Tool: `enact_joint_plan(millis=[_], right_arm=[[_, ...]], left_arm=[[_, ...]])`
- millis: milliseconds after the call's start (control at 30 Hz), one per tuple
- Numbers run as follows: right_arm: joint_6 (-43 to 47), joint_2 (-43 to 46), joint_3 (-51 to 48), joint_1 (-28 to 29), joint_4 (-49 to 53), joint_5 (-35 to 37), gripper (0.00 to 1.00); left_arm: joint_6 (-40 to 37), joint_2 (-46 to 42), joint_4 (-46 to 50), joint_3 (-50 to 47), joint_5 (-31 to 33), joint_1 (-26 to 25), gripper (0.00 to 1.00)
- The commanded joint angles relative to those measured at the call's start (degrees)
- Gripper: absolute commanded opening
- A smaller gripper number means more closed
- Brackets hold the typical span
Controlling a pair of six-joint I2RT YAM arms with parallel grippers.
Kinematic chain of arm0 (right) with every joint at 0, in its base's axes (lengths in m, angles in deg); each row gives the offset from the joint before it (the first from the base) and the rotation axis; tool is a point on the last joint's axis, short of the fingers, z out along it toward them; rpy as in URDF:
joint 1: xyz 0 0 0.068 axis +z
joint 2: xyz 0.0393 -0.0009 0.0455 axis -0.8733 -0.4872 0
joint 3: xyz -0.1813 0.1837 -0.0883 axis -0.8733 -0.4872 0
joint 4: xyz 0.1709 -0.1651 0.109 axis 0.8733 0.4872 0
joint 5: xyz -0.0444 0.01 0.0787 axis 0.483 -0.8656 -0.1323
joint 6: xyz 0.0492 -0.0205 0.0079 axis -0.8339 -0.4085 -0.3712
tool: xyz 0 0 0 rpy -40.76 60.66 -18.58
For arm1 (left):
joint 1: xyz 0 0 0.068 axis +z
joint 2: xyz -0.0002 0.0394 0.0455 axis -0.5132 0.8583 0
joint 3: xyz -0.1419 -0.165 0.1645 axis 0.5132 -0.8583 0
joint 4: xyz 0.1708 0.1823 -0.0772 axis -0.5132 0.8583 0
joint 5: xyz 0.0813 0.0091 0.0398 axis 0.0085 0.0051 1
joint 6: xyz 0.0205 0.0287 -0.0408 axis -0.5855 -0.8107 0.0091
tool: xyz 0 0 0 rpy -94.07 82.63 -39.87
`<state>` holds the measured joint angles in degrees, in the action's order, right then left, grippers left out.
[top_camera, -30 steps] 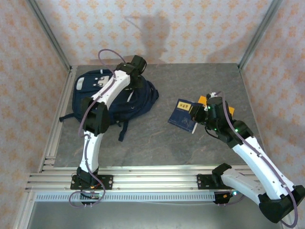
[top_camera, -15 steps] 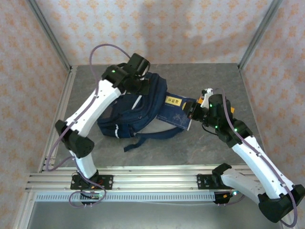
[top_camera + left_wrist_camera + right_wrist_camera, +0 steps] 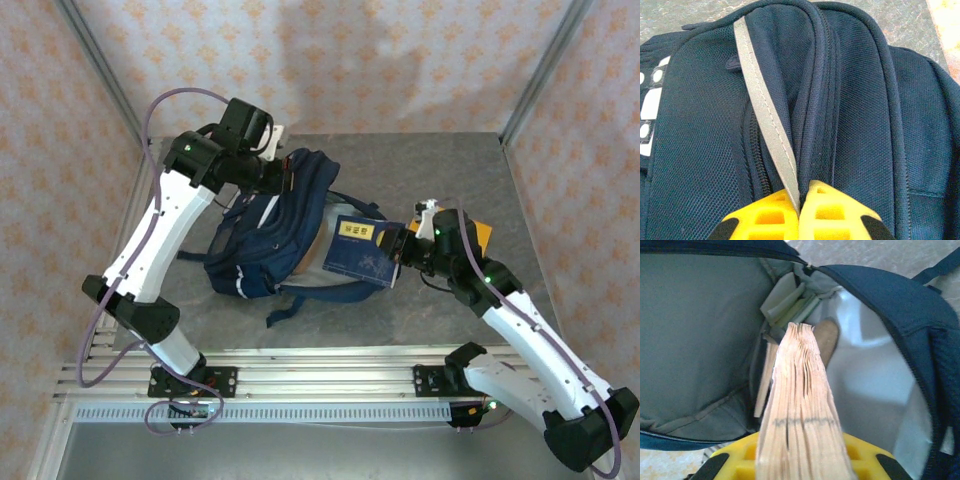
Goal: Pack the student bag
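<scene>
Now the student bag (image 3: 270,235) lies on the left-middle part of the grey, stone-patterned table (image 3: 440,165), with its mouth turned toward the right and its upper edge lifted. It is soft navy fabric with a coarse weave, thick piped seams and a zipper line. The left gripper (image 3: 800,200) has its yellow fingers pressed together on the bag's top fold, exactly where the grey reflective stripe (image 3: 765,115) runs down between them, so it holds the opening up. In the right wrist view the inside of the bag (image 3: 700,330) shows a smooth grey lining, a paler shiny panel and some flat inner pockets. The right gripper (image 3: 402,250) pinches a thick blue-covered book (image 3: 358,250) by its near end; the page edges (image 3: 800,405) look cream, a little rough and fanned. The far end of the book is at the mouth, just entering. I judge that the step in hand is inserting the book, and the task is only partly done. The next move probably needs a straight push deeper, clear of the inner pockets, while the left side holds the opening wide. An orange flat item (image 3: 483,232) lies under the right arm, maybe next to pack.
</scene>
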<state>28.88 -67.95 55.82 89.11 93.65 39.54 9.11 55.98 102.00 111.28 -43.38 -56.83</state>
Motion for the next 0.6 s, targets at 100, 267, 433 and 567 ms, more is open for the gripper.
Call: enact_joint_plan(millis=[100,267,433,567], right_arm=[[-9.8,-3.4,4.0,-0.1,-13.8,-6.1,0.0],[-15.9,-12.4,7.3,0.4,-20.8,-8.7,0.0],[-14.9,-21.5,11.8,3.6,-21.0,-6.3,0.0],[-10.5,-27.1,16.3,6.1,-12.4,0.5,0.0]], left_arm=[[-1.7,-1.3,-6.7,4.4,-6.8,1.4,0.0],[-1.6,-1.1,-7.7,5.1,-9.0,1.7,0.0],[-1.9,-1.8,-8.5,4.5,-11.5,2.2,0.0],[-0.1,-4.4,-11.3,2.6,-15.1,4.1,0.0]])
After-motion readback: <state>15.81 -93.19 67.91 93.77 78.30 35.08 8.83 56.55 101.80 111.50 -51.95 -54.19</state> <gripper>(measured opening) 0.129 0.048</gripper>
